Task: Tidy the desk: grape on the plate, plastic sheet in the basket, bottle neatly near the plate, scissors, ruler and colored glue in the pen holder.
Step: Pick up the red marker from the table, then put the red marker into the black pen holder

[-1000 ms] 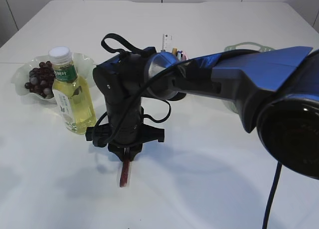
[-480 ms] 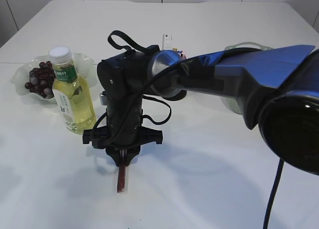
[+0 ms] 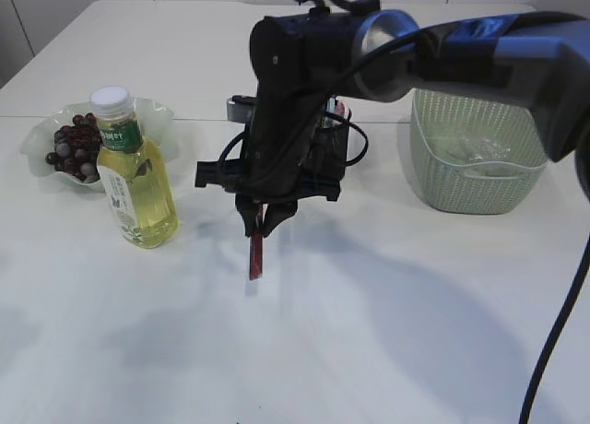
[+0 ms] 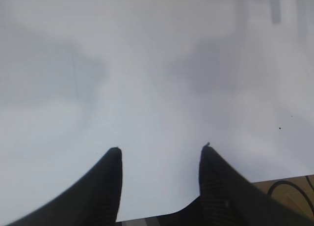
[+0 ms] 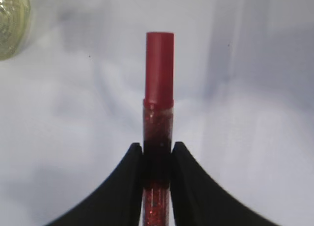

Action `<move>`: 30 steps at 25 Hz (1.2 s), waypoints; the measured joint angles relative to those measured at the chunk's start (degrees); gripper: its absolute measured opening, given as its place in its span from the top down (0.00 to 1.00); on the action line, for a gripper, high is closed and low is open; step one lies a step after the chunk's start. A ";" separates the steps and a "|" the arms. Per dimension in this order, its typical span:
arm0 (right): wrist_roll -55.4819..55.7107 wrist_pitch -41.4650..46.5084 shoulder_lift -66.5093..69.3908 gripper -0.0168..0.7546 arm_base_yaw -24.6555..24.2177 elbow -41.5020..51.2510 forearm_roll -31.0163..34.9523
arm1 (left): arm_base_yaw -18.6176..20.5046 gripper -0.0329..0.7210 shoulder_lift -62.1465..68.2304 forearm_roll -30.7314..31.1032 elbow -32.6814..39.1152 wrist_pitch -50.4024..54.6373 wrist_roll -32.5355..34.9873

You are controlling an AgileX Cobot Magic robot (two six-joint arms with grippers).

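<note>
My right gripper is shut on a red glitter glue tube and holds it hanging cap-down above the white table, right of the bottle. In the right wrist view the glue tube stands between the jaws. The yellow-green bottle stands upright beside the plate that holds dark grapes. The black pen holder is mostly hidden behind the right arm. The basket holds a clear plastic sheet. My left gripper is open over bare table.
The right arm reaches across from the right, above the table's middle. The table's near edge and a cable show low in the left wrist view.
The right gripper has lifted the glue tube off the table and moved up and to the right, toward the pen holder. The basket has come into view.
</note>
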 joint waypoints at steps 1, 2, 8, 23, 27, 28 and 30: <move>-1.05 0.00 -0.57 0.77 -0.93 0.00 0.89 | 0.00 0.46 0.00 0.00 0.00 0.00 0.00; -2.27 0.00 -1.12 0.77 -1.74 0.00 1.94 | 0.00 0.46 0.00 0.00 0.00 0.00 0.00; -11.35 0.21 -4.05 0.77 -8.18 0.00 11.08 | 0.00 0.46 0.00 -0.46 0.00 0.00 0.00; -59.98 0.88 -5.72 0.77 -23.32 0.00 54.15 | 0.00 0.46 0.00 -1.06 0.00 0.00 0.00; -73.95 0.88 -5.72 0.77 -26.20 0.00 60.45 | 0.00 0.46 0.00 -1.06 0.00 0.08 0.00; -77.86 0.88 -5.72 0.77 -26.70 0.00 61.65 | 0.00 0.46 0.00 -1.06 0.00 0.08 0.00; -84.53 0.24 -5.72 0.77 -27.64 0.00 62.85 | 0.00 0.46 0.00 -1.06 0.00 0.08 0.00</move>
